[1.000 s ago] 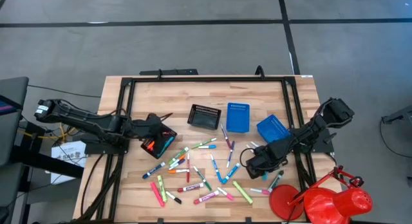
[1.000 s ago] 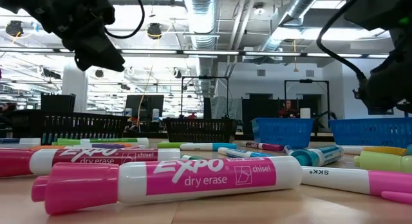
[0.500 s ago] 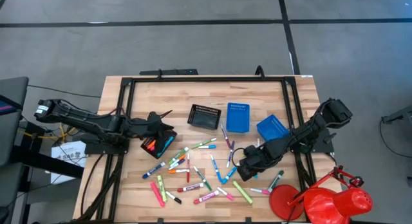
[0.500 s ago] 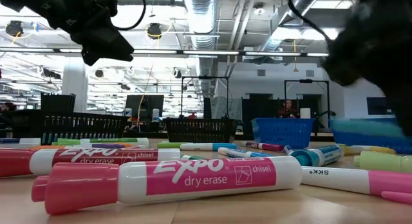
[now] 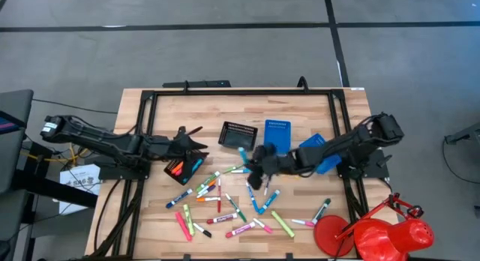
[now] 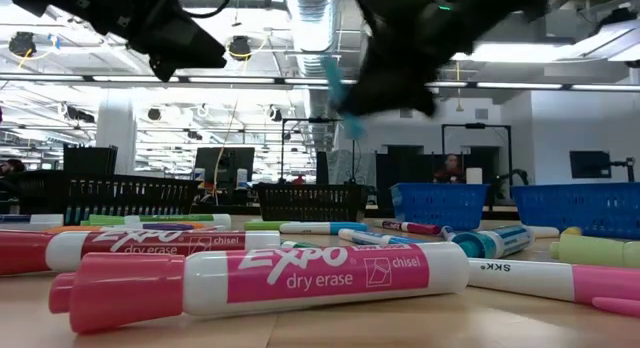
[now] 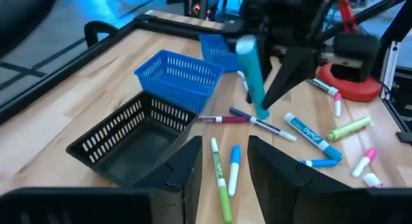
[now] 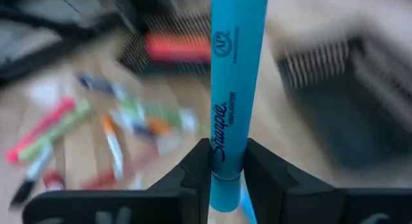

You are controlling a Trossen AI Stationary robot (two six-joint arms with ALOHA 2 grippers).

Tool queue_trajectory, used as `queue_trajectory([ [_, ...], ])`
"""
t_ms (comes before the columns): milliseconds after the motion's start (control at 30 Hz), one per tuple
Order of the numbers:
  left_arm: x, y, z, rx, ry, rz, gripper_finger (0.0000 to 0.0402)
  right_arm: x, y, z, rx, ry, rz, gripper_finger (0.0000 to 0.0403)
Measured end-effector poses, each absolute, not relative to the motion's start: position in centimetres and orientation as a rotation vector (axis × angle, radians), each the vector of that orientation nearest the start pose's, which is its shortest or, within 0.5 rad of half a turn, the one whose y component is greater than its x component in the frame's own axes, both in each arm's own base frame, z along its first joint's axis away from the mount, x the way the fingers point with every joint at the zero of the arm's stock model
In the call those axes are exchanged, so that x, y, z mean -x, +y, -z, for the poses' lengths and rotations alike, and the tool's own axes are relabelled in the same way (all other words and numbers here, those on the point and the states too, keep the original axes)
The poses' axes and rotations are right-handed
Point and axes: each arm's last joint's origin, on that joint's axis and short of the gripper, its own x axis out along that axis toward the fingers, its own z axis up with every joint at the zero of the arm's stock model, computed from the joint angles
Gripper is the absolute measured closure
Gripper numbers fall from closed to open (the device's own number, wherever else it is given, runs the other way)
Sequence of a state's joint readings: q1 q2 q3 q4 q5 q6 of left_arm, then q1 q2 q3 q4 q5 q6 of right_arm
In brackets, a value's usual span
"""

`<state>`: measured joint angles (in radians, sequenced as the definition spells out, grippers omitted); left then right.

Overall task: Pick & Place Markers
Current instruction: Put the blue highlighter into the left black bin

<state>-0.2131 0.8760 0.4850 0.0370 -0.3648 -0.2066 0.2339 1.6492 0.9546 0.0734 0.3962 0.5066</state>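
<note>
The right gripper (image 5: 259, 162) is clamped on 1 blue highlighter (image 8: 235, 69), held above the table just in front of the black mesh tray (image 5: 238, 136); its long axis runs crosswise to the fingers. The left gripper (image 5: 196, 141), left of that tray, stands partly open and empty.

Pale butcher-block wood table (image 5: 352, 111), visible grain, satin finish. Black metal frame (image 5: 225, 94) around it, matt. Black plastic mesh tray (image 7: 125, 143), open lattice, matt; blue plastic mesh tray (image 7: 179, 76), same lattice, slight sheen. Pink-and-white plastic dry-erase marker (image 6: 250, 283), smooth, glossy barrel (printed label). Light-blue plastic highlighter (image 8: 235, 76), smooth, semi-gloss, printed lettering. Dark right gripper fingers (image 8: 193, 169) look like matt hard plastic. Red lamp base (image 5: 330, 235), glossy.
</note>
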Motion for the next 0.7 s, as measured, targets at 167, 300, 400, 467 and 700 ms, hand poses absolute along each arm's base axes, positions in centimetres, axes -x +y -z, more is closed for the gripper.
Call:
queue_trajectory([
  [167, -19.5, -3.3, -23.3, 0.116, 0.31, -0.138, 0.0282, -37.0, 5.6, -20.2, -0.13, 0.27, 0.141, 0.0332],
  [300, -20.0, -3.4, -22.9, 0.11, 0.325, -0.136, 0.0282, -38.3, 4.9, -19.2, -0.131, 0.165, -0.023, 0.0333],
  [400, -20.4, -3.5, -22.7, 0.096, 0.322, -0.133, 0.0282, -39.2, 4.4, -18.4, -0.139, 0.156, -0.082, 0.0332],
  [467, -20.6, -3.5, -22.8, 0.101, 0.302, -0.131, 0.0282, -40.1, 4.1, -18.2, -0.141, 0.149, -0.091, 0.0332],
  [700, -20.9, -3.7, -22.8, 0.114, 0.287, -0.099, 0.0282, -41.8, 3.8, -17.5, -0.127, 0.154, -0.123, 0.0332],
])
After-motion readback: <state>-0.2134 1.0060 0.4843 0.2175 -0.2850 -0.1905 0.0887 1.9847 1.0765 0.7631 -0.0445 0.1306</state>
